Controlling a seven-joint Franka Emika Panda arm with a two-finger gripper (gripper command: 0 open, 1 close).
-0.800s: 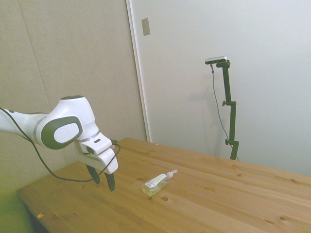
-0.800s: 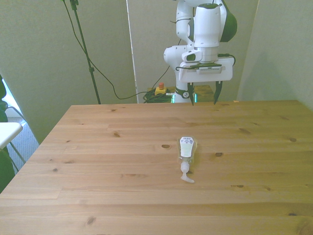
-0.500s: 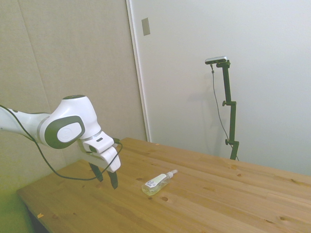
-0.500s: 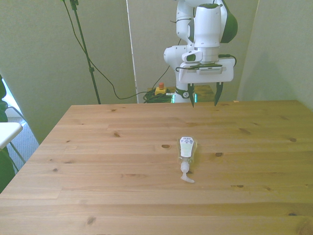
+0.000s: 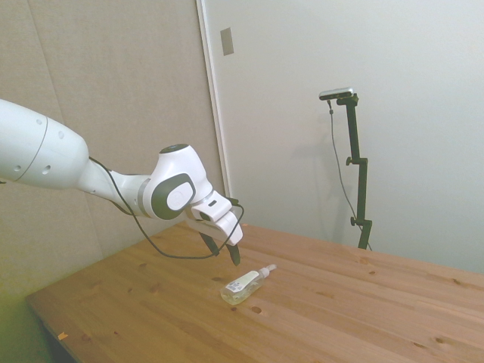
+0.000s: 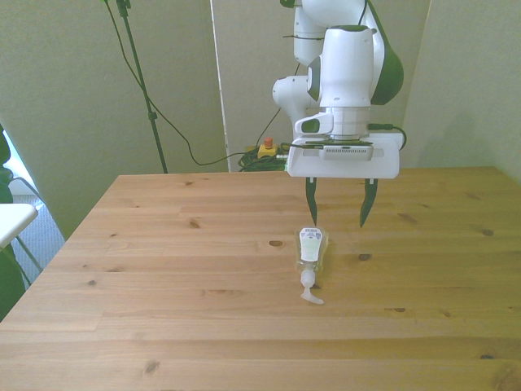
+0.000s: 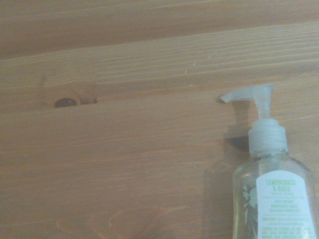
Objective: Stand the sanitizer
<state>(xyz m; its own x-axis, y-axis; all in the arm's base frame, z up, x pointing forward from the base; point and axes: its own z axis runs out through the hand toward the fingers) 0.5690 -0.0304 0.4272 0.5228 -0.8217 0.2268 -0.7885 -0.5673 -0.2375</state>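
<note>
The sanitizer [image 6: 310,250] lies flat on the wooden table [image 6: 163,269], a small clear bottle of pale yellowish liquid with a white label up and its white pump nozzle pointing at the front camera. It also shows on its side in the side view as sanitizer [image 5: 243,285], and close up in the wrist view as sanitizer [image 7: 271,189]. My gripper [image 6: 337,209] hangs open just above the table, behind the bottle's base end and slightly toward the front view's right. In the side view the gripper [image 5: 228,252] is a little above and left of the bottle, touching nothing.
A dark knot [image 6: 276,243] marks the wood beside the bottle. Cables and a red-and-yellow button box [image 6: 266,148] sit on a wooden stand behind the table. A white surface edge [image 6: 12,220] is at the front view's far left.
The arm has stretched out across the table, bringing the open gripper from the table's far edge to just behind the lying sanitizer. The bottle has not moved.
</note>
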